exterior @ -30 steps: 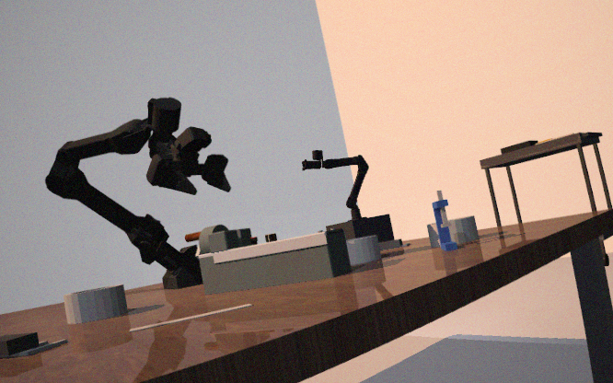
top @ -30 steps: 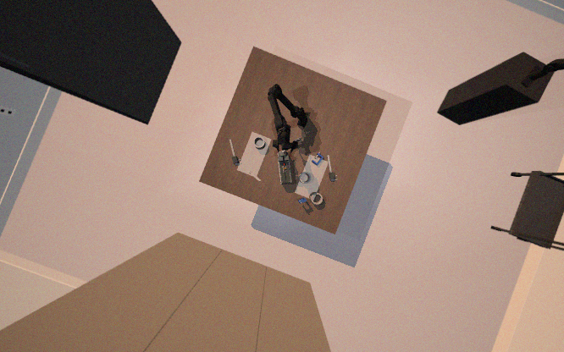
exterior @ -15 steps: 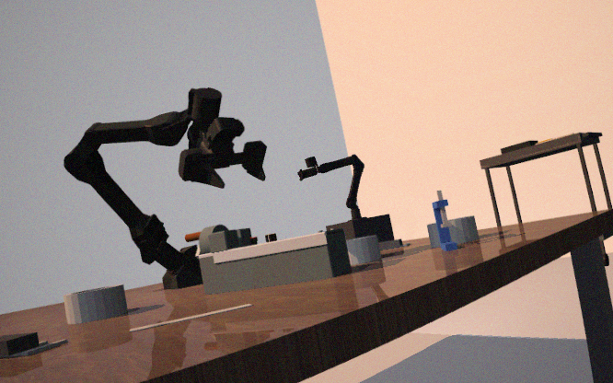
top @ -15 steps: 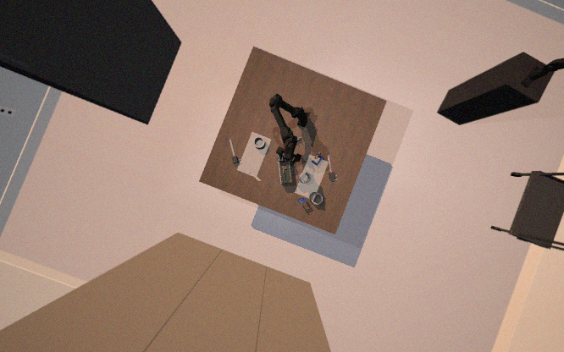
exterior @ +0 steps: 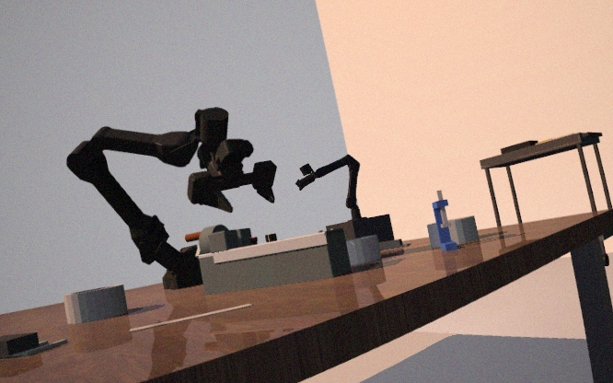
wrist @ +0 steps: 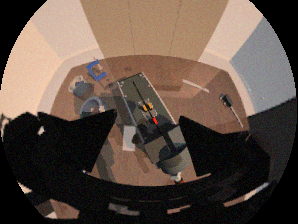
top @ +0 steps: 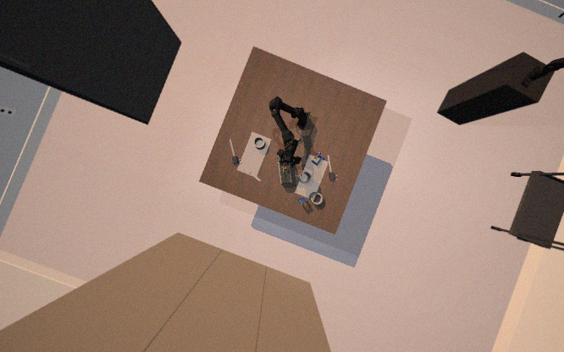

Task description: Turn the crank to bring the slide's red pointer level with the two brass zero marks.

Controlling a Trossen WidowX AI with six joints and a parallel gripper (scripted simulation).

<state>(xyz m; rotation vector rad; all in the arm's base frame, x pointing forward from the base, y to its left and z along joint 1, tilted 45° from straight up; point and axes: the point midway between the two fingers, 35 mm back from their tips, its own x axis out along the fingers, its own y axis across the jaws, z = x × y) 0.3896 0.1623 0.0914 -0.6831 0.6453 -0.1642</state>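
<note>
My open gripper [top: 290,160] [exterior: 252,206] [wrist: 149,115] hangs empty above the machine [top: 285,175] [exterior: 271,266] [wrist: 145,100], its handle [exterior: 191,236] at the end nearest my base; descending off-line, I could knock it and shift the pointer [wrist: 155,121].

The long, boxy grey-green machine [top: 286,178] [exterior: 271,268] [wrist: 130,94] lay flat on the table. Its rounded orange-brown crank handle [exterior: 191,236] [wrist: 179,181] jutted from one end, ungripped. The small red pointer [exterior: 253,239] [wrist: 155,121] sat nearer that end than the yellowish brass zero marks [wrist: 147,107], not level with them.
</note>
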